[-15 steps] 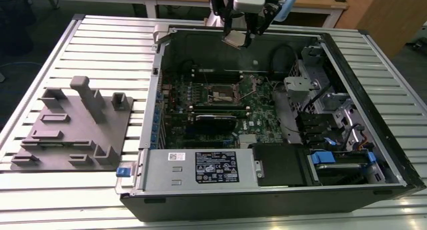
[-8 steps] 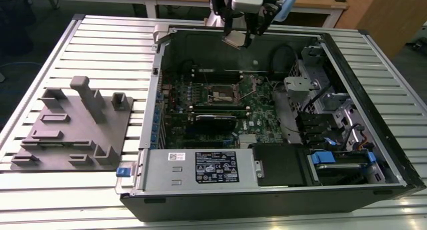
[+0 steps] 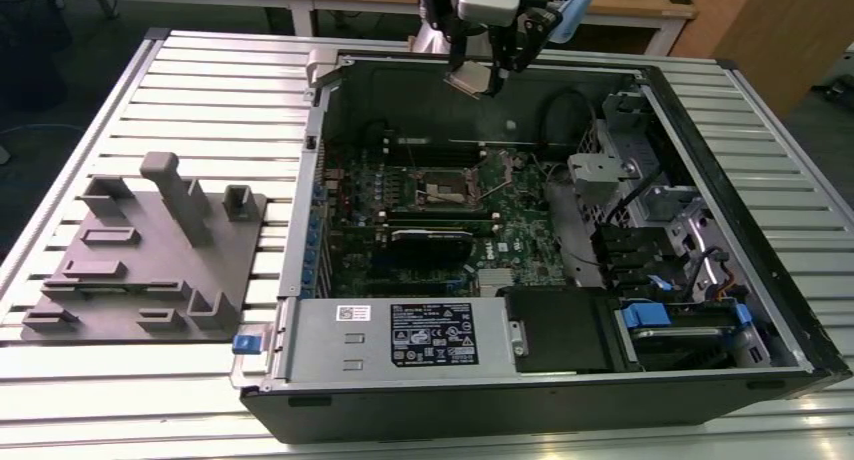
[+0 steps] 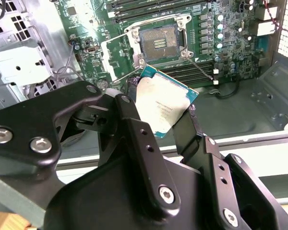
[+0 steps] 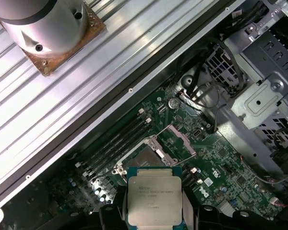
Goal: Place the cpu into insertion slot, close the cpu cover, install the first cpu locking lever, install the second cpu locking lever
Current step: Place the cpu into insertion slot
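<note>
Gripper [image 4: 160, 114], fingers [image 4: 133, 125] pinching cpu [image 4: 165, 101] by opposite edges, held well above bare slot [image 4: 158, 42], cover [image 4: 118, 60] swung open

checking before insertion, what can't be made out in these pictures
- cpu: second wrist view, lower corner and side edges hidden by the gripper.
- insertion slot: first wrist view, part of its rim hidden behind the cpu.
- its pins: exterior view, too small to judge.

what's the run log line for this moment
gripper: shut on cpu | cpu: held above board, not in slot | slot: empty | cover: open
</note>
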